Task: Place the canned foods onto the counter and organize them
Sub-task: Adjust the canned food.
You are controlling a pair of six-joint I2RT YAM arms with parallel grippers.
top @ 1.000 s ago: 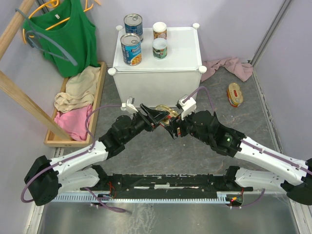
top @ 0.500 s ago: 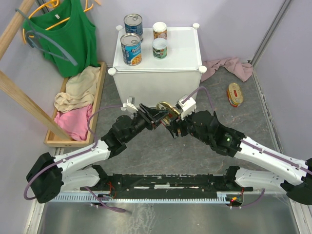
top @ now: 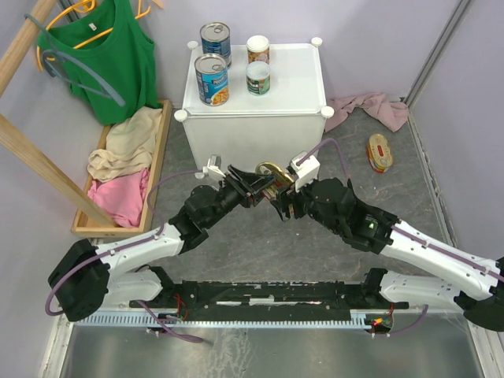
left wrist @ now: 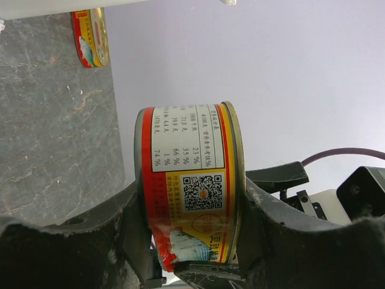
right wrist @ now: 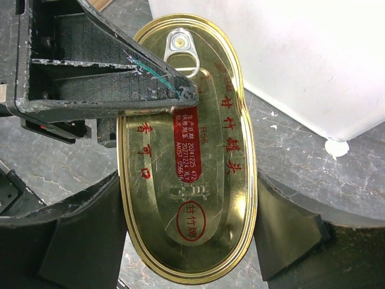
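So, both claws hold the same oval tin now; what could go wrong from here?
1. The left claw pinches the oval tin only near one end. If the right claw lets go, it may swing or slip and fall.
2. If either claw pulls away while both grip, the tin could twist out.
3. Four cans already stand on the counter; a careless placement may knock one.

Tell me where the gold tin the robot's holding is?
Top view, centre: the gold tin is held between the left gripper and right gripper, just in front of the white counter.
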